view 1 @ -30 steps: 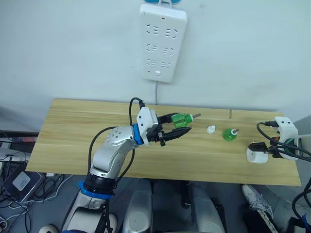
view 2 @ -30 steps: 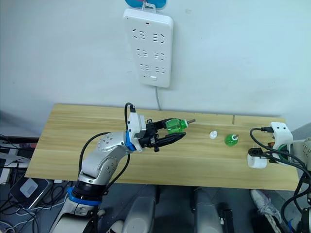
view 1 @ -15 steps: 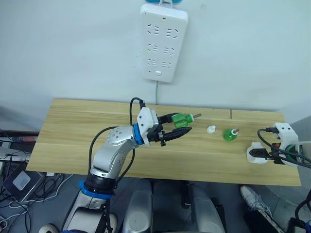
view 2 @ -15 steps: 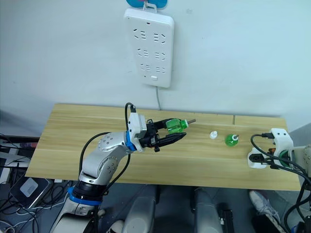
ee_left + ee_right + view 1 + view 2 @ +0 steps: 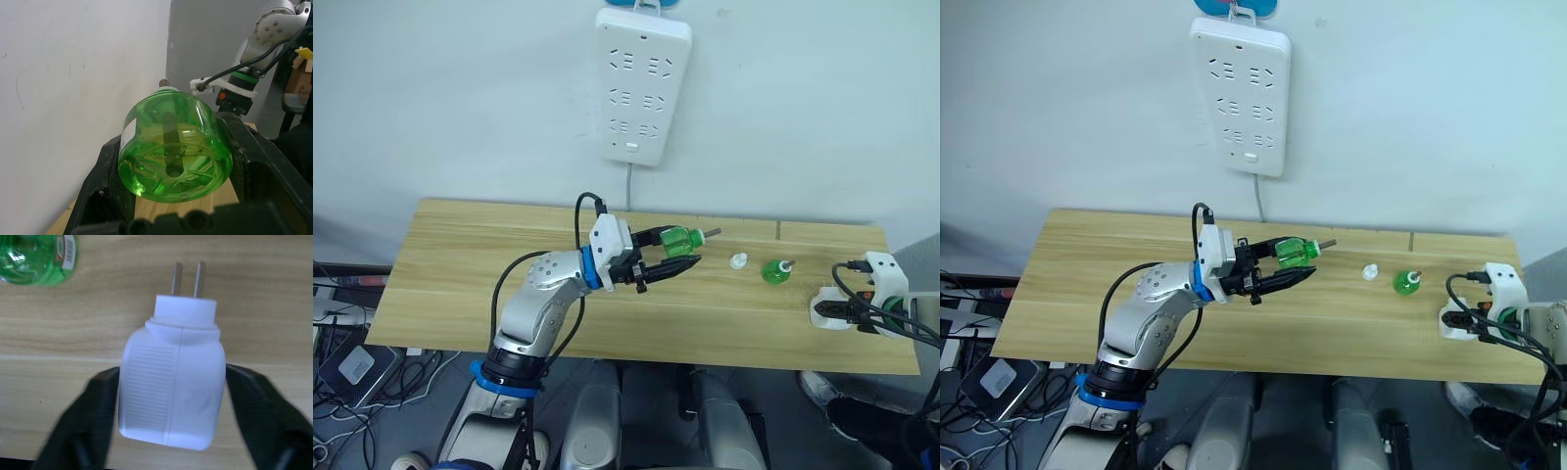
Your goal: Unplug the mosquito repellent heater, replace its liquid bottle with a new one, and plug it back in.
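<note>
We judge the task roughly halfway: the small white rounded plastic mosquito repellent heater point(image 5: 172, 391) is already out of the long white wall power strip point(image 5: 642, 83) and lies on the light wooden table point(image 5: 460, 264) between the two black fingers of our right gripper point(image 5: 168, 426), its two metal prongs pointing away from the wrist; the fingers sit on either side of the body with a thin gap showing on each flank, so we read them as apart, bracketing the heater and not yet clamped on it. Just beyond the prongs and off to one side of that gripper stands a green liquid bottle point(image 5: 774, 271) on the table, and a small white cap point(image 5: 737, 260) rests a little farther off toward our left arm. Our left gripper point(image 5: 668, 257) is closed on a second clear green plastic bottle point(image 5: 173, 147), lifted off the table with its wick end pointing away from the wrist toward the right arm. Which bottle is the fresh one we cannot tell. What seems left: grip the heater, fit the held bottle into it, and push the prongs back into the strip on the wall above
</note>
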{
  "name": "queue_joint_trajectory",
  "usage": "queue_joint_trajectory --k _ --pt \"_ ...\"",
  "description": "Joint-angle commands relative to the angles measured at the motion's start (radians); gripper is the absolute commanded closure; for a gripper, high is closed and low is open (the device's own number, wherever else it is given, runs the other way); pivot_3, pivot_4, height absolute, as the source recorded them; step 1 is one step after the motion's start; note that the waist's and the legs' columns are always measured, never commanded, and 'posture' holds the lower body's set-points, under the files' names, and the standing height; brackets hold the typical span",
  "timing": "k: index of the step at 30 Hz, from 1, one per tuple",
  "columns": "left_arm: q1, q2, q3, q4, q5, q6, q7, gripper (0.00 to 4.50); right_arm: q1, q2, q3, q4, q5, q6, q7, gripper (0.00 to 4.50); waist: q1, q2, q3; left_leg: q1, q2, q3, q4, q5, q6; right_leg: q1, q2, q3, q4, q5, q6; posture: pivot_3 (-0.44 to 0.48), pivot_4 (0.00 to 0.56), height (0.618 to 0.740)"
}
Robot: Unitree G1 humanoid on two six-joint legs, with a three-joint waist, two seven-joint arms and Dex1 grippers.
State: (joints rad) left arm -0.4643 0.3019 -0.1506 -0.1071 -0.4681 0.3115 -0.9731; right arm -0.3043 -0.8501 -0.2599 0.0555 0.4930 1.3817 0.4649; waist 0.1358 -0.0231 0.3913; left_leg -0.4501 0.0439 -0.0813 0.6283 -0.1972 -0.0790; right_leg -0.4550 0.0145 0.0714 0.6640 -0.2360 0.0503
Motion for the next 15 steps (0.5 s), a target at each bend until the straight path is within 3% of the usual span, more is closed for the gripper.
queue_joint_trajectory --k 1,5,9,15 --pt "-0.001 -0.002 -0.006 -0.018 -0.004 -0.015 -0.014 2.24 0.012 -0.013 -0.060 -0.003 0.008 0.012 0.016 2.31 0.000 0.000 0.000 0.000 0.000 0.000 0.000 0.000 0.000 0.000 0.000 0.000 0.000 0.000 0.000 0.292 0.389 0.740" --pt "-0.005 -0.003 -0.003 -0.015 -0.013 -0.013 -0.022 2.24 0.017 -0.021 -0.110 -0.030 0.063 0.064 0.076 2.29 0.000 0.000 0.000 0.000 0.000 0.000 0.001 0.000 0.000 0.000 0.000 0.000 0.001 0.000 0.000 0.290 0.390 0.740" --pt "-0.009 -0.001 0.000 -0.010 -0.016 -0.012 -0.035 2.24 0.035 0.007 -0.210 -0.095 0.253 0.212 0.212 2.29 0.000 0.000 0.000 0.000 0.000 0.000 0.001 0.000 0.000 0.000 0.000 0.000 0.001 0.000 0.000 0.285 0.393 0.740" --pt "-0.022 -0.002 -0.001 -0.006 -0.017 -0.006 -0.041 2.24 0.119 0.175 -0.279 -0.183 0.352 0.221 0.215 2.29 0.001 0.000 0.000 0.000 0.000 -0.001 0.001 0.000 0.000 0.001 0.000 -0.001 0.000 0.000 0.000 0.293 0.396 0.740"
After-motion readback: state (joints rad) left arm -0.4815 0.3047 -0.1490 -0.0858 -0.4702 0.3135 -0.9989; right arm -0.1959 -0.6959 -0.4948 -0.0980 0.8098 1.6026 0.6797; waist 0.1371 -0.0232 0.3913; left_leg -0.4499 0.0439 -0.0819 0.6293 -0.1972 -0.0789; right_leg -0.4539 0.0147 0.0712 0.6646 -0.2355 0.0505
